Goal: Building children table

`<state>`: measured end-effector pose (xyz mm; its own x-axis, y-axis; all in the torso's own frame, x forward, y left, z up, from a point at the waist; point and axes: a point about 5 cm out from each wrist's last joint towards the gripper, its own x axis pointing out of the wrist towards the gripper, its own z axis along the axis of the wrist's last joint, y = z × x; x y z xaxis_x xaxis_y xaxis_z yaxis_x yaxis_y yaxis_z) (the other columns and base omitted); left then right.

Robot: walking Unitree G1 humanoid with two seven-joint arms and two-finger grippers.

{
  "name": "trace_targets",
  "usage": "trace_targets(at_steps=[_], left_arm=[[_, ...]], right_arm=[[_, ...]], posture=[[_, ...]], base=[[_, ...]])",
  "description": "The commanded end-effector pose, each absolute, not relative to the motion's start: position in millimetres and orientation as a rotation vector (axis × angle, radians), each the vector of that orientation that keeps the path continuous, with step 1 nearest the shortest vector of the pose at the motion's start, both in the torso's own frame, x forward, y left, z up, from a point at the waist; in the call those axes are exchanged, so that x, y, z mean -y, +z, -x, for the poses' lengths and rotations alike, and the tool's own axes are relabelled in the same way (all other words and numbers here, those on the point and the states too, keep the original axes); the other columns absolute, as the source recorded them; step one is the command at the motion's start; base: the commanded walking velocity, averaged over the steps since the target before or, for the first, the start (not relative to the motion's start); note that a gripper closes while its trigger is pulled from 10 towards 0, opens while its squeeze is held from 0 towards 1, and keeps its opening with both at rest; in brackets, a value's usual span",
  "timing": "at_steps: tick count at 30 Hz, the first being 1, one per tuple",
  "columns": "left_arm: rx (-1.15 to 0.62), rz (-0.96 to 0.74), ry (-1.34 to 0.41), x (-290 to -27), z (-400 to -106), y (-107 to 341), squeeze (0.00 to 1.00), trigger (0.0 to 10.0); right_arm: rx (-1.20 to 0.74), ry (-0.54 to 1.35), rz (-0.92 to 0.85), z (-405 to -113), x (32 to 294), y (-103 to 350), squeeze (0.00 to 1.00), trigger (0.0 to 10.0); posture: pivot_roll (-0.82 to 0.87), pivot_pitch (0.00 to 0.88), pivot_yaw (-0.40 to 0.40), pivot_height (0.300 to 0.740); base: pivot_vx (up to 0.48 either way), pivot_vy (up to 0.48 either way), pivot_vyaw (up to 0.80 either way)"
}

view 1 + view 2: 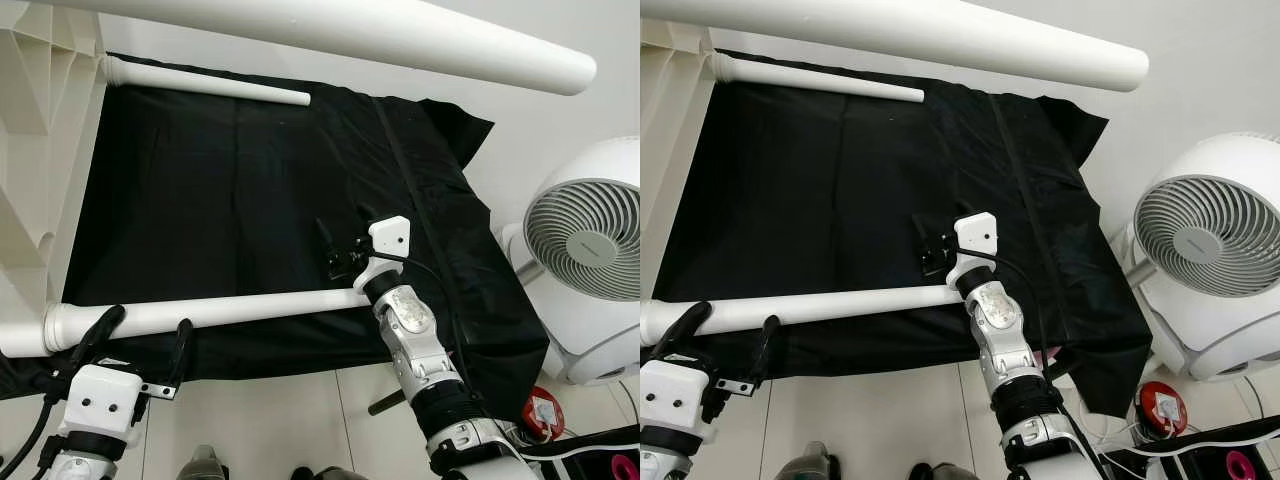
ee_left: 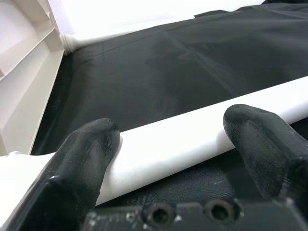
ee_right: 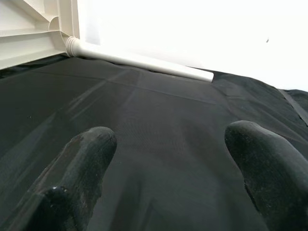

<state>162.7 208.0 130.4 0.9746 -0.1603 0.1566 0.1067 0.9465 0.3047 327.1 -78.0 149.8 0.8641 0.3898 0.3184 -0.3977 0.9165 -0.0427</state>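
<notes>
Two spread left claw (image 1: 140, 335) fingers reach over the table leg (image 1: 220, 312).

A matt black woven cloth (image 1: 250, 200) covers the worktop, creased along its seams and faintly sheened where light catches it. The near table leg (image 1: 220, 312) is smooth white plastic with a soft gloss, as is the far leg (image 1: 205, 82). The ribbed tabletop (image 2: 24, 72) looks like moulded off-white plastic. The left tool (image 2: 171, 144) has dull, slightly grainy black fingers (image 2: 91, 149), possibly rubber-coated. The right arm (image 1: 415, 335) is brushed silver metal. The floor (image 1: 290, 410) is pale glossy tile.
</notes>
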Motion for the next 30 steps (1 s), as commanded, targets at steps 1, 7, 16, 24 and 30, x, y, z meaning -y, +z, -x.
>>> trace_targets(at_steps=[1,7,16,24,30], left_arm=[[0.107,-0.318,0.033,-232.0,-160.0,116.8,0.00,10.0],[0.070,-0.308,-0.035,-240.4,-153.6,114.8,0.00,10.0],[0.041,-0.390,-0.067,-248.6,-146.9,111.7,0.00,10.0],[0.053,-0.389,-0.101,-248.0,-146.8,116.4,0.00,10.0],[0.042,-0.387,-0.140,-239.2,-142.3,112.4,0.00,10.0]], right_arm=[[0.325,0.373,-0.032,-326.3,90.5,145.8,0.00,10.0],[0.330,0.351,-0.023,-324.4,97.0,145.2,0.00,10.0],[0.328,0.345,-0.023,-323.8,97.5,144.4,0.00,10.0],[0.322,0.333,-0.018,-322.4,101.4,142.8,0.00,10.0],[0.320,0.327,-0.018,-321.8,102.4,142.3,0.00,10.0]], posture=[[0.25,0.109,-0.168,0.740],[0.23,0.108,-0.159,0.740],[0.23,0.132,-0.153,0.740],[0.22,0.142,-0.148,0.740],[0.22,0.144,-0.148,0.740]], base=[[0.000,0.000,0.00],[0.000,0.000,0.00],[0.000,0.000,0.00],[0.000,0.000,0.00],[0.000,0.000,0.00]])
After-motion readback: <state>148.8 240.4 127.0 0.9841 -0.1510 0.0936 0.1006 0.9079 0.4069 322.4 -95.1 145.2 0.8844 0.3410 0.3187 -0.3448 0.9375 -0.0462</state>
